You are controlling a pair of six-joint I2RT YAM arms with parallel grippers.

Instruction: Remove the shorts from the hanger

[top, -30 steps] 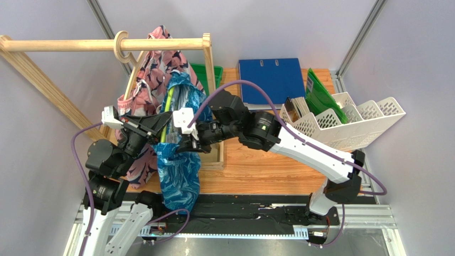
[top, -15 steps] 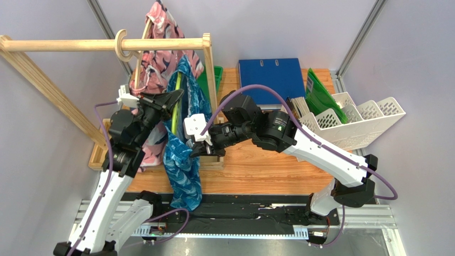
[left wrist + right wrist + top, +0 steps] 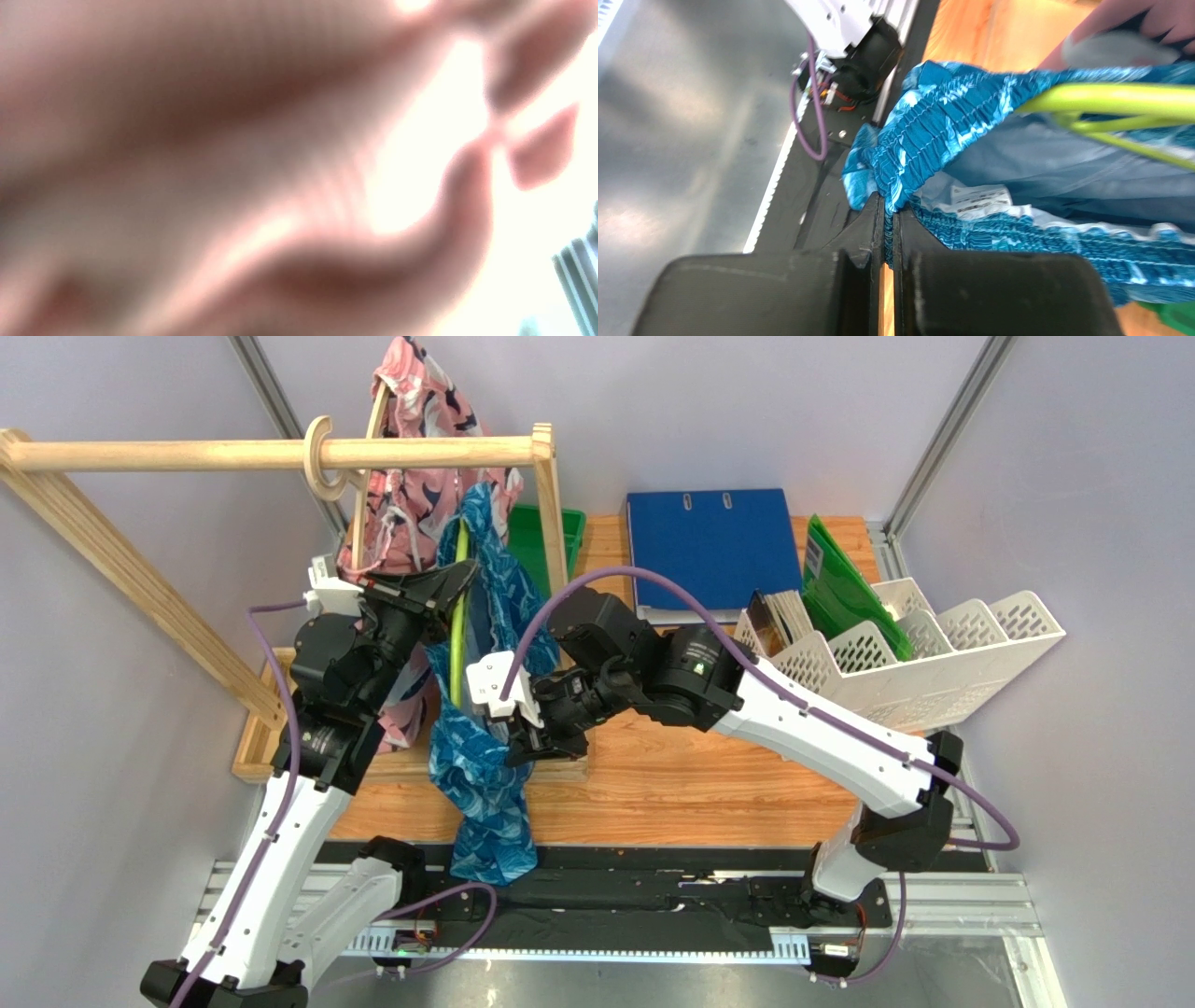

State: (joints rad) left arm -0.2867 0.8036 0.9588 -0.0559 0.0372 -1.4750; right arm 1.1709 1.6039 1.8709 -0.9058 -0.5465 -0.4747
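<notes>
The blue-teal shorts (image 3: 484, 770) hang from a lime-green hanger (image 3: 456, 616) below the wooden rail (image 3: 169, 454). My right gripper (image 3: 522, 739) is shut on their elastic waistband (image 3: 927, 133); in the right wrist view (image 3: 888, 210) the fabric is pinched between the fingers and the green hanger (image 3: 1116, 98) runs across the top right. My left gripper (image 3: 463, 577) is raised, with its fingers meeting at the green hanger. The pink shorts (image 3: 407, 476) drape over a wooden hanger (image 3: 320, 455) on the rail. Blurred pink cloth (image 3: 210, 140) fills the left wrist view and hides the fingers.
The rack's wooden post (image 3: 551, 504) stands right behind the shorts. A green bin (image 3: 540, 539), a blue binder (image 3: 709, 539), a green folder (image 3: 842, 574) and a white file rack (image 3: 912, 651) sit on the wooden tabletop (image 3: 673, 770).
My left arm has moved back with the green hanger, shifting both pairs of shorts. My right gripper, still on the blue waistband, has moved slightly down and right.
</notes>
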